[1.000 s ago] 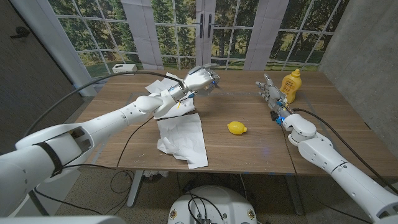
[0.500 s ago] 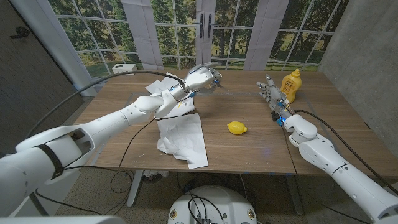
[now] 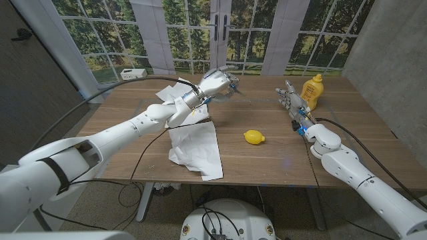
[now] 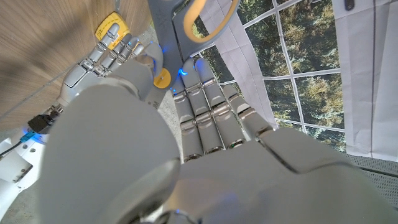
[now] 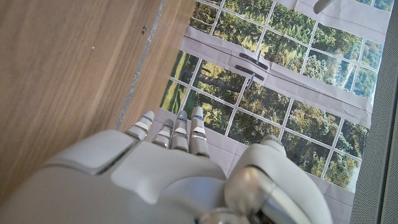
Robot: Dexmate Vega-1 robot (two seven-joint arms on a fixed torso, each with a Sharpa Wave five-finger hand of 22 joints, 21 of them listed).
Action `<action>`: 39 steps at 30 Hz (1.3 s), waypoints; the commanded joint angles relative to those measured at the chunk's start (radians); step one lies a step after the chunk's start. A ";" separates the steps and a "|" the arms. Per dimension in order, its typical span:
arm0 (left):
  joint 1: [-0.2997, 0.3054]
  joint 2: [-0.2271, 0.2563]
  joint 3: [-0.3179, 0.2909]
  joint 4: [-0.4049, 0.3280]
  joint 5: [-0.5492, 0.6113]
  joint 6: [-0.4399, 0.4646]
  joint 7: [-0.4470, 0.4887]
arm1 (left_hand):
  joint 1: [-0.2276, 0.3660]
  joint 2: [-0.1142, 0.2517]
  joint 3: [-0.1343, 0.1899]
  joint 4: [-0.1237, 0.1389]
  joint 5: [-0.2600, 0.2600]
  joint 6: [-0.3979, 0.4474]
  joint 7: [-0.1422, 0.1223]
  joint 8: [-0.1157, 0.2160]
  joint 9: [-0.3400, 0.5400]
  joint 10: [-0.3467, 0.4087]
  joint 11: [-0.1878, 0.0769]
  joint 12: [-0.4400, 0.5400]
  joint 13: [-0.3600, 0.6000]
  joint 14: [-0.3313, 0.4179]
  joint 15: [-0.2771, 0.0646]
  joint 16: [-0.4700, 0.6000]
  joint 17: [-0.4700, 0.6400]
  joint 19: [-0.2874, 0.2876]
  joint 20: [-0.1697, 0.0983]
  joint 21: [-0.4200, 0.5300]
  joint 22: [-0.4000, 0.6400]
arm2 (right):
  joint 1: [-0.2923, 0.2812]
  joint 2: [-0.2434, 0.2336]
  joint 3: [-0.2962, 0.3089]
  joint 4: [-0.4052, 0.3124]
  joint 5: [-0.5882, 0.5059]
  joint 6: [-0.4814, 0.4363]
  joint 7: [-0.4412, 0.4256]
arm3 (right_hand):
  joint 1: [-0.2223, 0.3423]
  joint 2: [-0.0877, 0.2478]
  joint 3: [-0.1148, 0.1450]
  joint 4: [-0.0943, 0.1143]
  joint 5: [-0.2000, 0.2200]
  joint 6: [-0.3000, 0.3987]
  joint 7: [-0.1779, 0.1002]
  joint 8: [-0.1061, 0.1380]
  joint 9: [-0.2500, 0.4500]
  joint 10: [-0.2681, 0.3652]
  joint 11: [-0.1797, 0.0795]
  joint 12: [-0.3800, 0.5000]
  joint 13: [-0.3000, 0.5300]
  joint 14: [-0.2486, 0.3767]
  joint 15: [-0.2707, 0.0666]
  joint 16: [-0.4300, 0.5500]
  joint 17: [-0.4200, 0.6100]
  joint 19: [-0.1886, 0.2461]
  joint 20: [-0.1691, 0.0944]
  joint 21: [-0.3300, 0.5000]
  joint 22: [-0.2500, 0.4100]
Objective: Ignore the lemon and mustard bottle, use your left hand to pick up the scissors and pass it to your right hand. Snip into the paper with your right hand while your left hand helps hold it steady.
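Two robot hands up: left robot hand (image 3: 217, 83) grips scissors (image 4: 208, 18) above the surface (image 3: 280, 157); right robot hand (image 3: 291, 101) open, empty, beside mustard bottle (image 3: 311, 90). Paper (image 3: 197, 150) and lemon (image 3: 253, 137) lie between.

Your left hand (image 4: 205, 124) hides most of the grey-and-yellow-handled scissors (image 4: 186, 25); the picture's edge crops their handle loop.

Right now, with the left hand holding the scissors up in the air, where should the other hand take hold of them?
Probably by the yellow handle loop of the scissors. In the left wrist view it sticks out free past the fingers of the left hand, which grips lower down. The right hand waits with fingers apart, so coming in from the robot's right looks simplest.
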 commanded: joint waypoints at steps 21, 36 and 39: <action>0.066 -0.027 -0.068 -0.014 -0.110 -0.055 0.052 | -0.011 0.009 0.049 0.033 0.014 0.270 -0.245 0.006 0.005 0.161 -0.167 0.001 -0.004 0.006 -0.113 -0.006 -0.005 0.017 -0.084 0.011 0.005 | -0.019 -0.008 0.008 -0.028 -0.005 0.000 -0.015 | -0.001 0.007 0.004 0.002 -0.002 0.009 -0.002 0.002 0.002 0.004 -0.008 -0.002 0.002 -0.001 0.005 0.001 0.002 0.004 0.003 0.003 0.005; 0.074 -0.040 -0.080 0.001 -0.129 -0.076 0.089 | -0.004 0.004 0.052 0.026 0.015 0.269 -0.245 0.005 0.006 0.159 -0.165 0.002 -0.006 0.018 -0.114 -0.004 -0.012 0.020 -0.083 0.012 0.006 | -0.008 -0.007 0.005 -0.020 -0.007 -0.003 -0.010 | -0.001 0.006 0.005 0.002 -0.003 0.009 -0.002 0.001 0.002 0.003 -0.008 -0.003 0.002 -0.001 0.005 0.001 0.002 0.004 0.003 0.003 0.005; 0.077 -0.043 -0.085 0.003 -0.143 -0.082 0.090 | -0.004 0.004 0.052 0.026 0.014 0.271 -0.245 0.006 0.006 0.160 -0.165 0.003 -0.005 0.019 -0.114 -0.003 -0.012 0.021 -0.085 0.012 0.006 | -0.007 -0.007 0.006 -0.023 -0.004 -0.008 -0.013 | -0.001 0.006 0.006 0.002 -0.003 0.009 -0.002 0.001 0.002 0.002 -0.008 -0.003 0.002 -0.001 0.006 0.001 0.002 0.004 0.003 0.003 0.005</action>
